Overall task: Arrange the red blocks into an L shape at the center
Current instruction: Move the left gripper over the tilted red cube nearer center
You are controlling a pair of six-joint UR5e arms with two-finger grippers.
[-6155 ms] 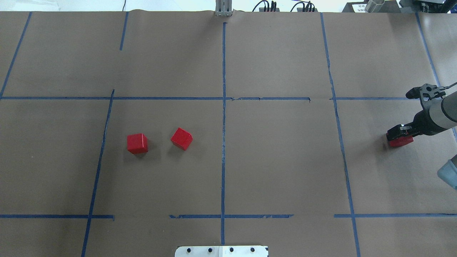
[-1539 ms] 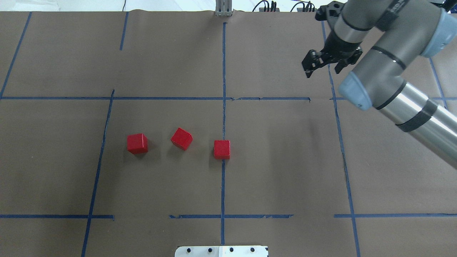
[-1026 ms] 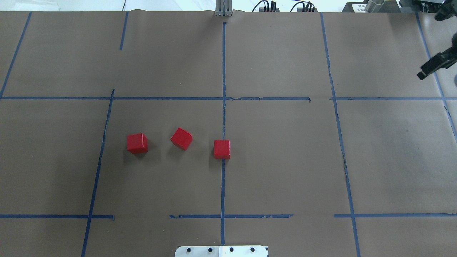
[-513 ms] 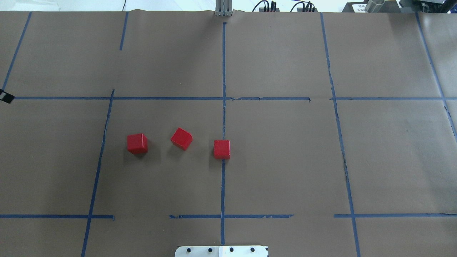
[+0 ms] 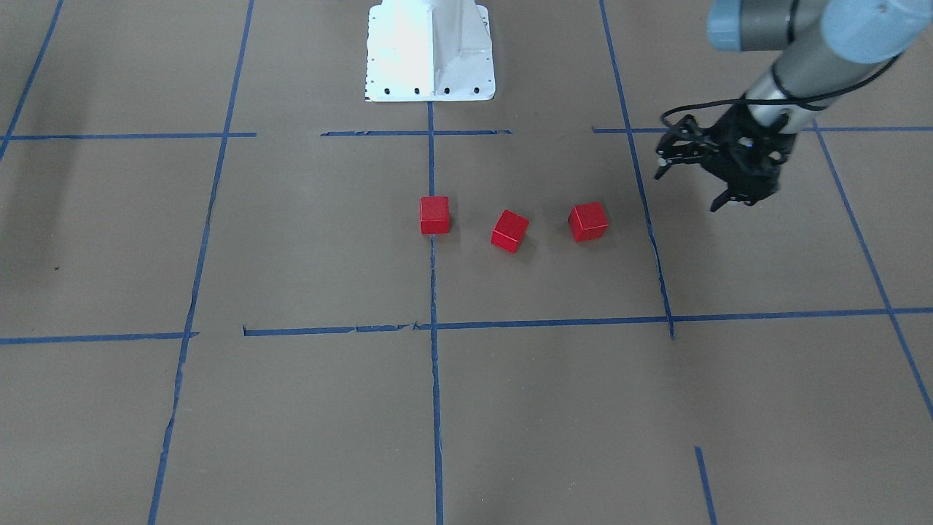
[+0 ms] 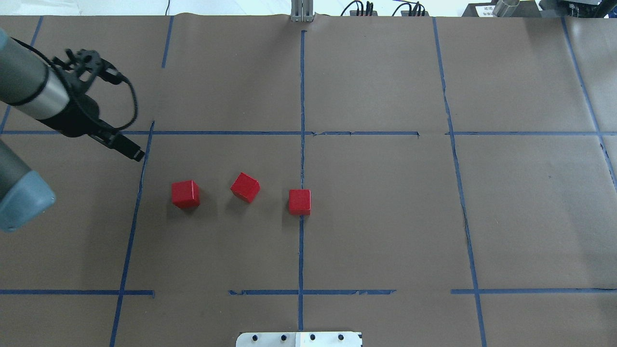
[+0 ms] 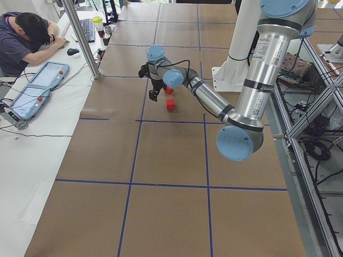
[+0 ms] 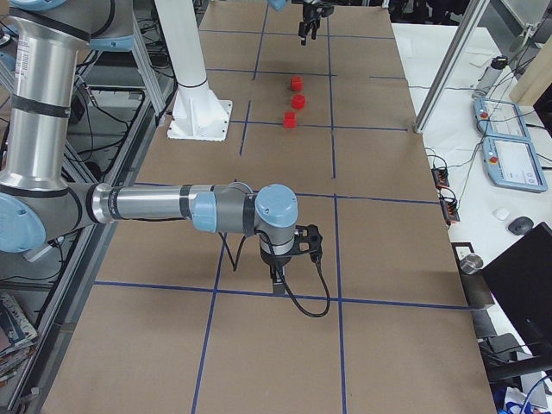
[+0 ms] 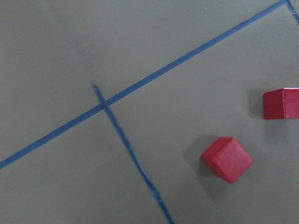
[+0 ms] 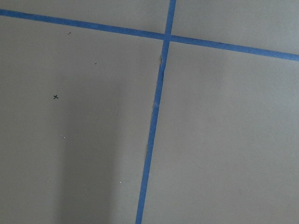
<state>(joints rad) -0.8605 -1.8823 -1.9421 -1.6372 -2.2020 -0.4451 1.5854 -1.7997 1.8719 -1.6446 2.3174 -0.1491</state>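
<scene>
Now | three small matte bright-red cubes [image 5: 509, 231] spaced in a mid-frame row, leftmost cube [image 5: 435, 215] on the blue tape line [image 5: 434, 292] at the brown paper centre [image 5: 393, 248] | likely light, rigid, grippy; pinch opposite flat faces | no legible writing | left gripper [image 5: 689, 191], upper right, splayed, empty | right gripper [image 8: 276, 278]: cannot tell

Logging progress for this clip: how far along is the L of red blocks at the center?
Done: one red block sits on the center tape line. In hand: the left gripper hovers open and empty beside the row, nearest the outer block. Remaining: that block and the rotated middle block lie apart from the first, so no L exists yet.
</scene>
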